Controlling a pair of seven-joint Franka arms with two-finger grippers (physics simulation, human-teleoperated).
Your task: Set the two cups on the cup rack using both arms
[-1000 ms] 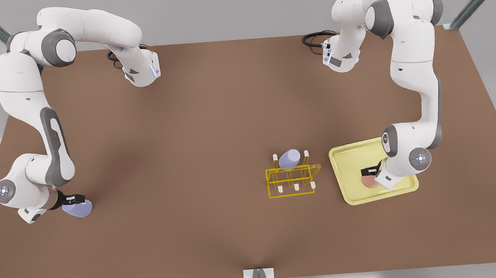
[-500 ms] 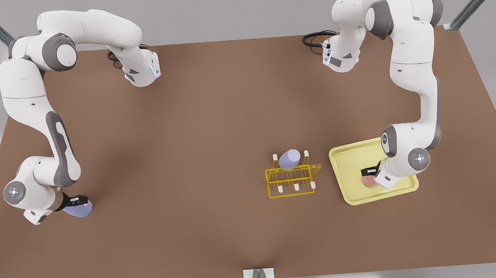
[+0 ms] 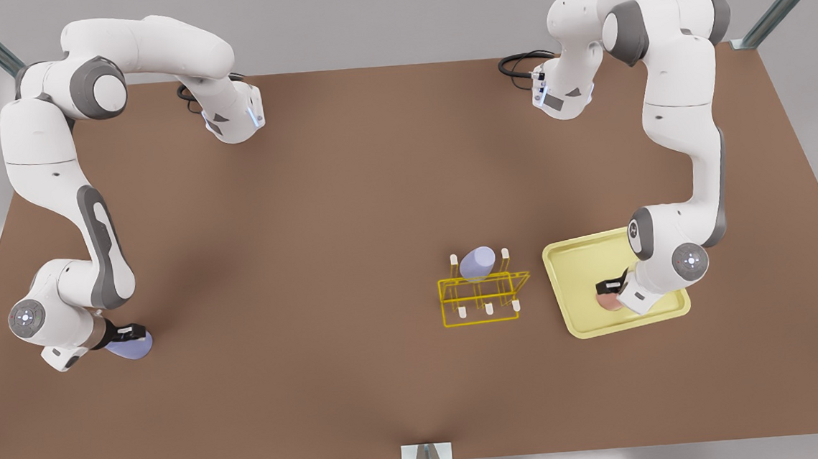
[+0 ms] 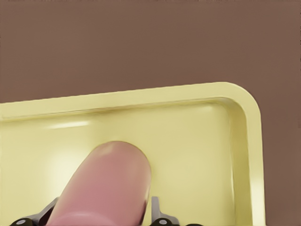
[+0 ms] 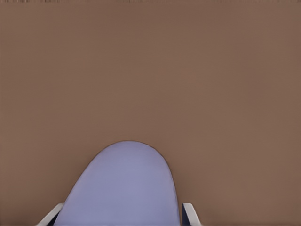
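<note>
A lavender cup [image 3: 134, 345] lies on its side on the brown table at the front view's left, and my right gripper [image 3: 124, 331] is open around it; its fingers [image 5: 190, 213] are on both sides of the cup [image 5: 124, 183]. A salmon pink cup [image 3: 606, 303] lies on the pale-yellow tray [image 3: 573, 257] at the front view's right. My left gripper [image 3: 610, 287] is shut on this cup [image 4: 108, 183], one finger on each side. The yellow wire cup rack [image 3: 486, 300] stands between them, left of the tray, with another lavender cup [image 3: 477, 262] on a back peg.
The tray's raised rim [image 4: 141, 94] runs just beyond the pink cup. Both arm bases [image 3: 232, 116] stand at the table's far edge with black cables. Bare brown table [image 3: 296, 266] spreads between the left cup and the rack.
The arm at the front view's left shifted slightly right and settled its gripper over the lavender cup. The other arm's gripper edged a little lower on the pink cup.
</note>
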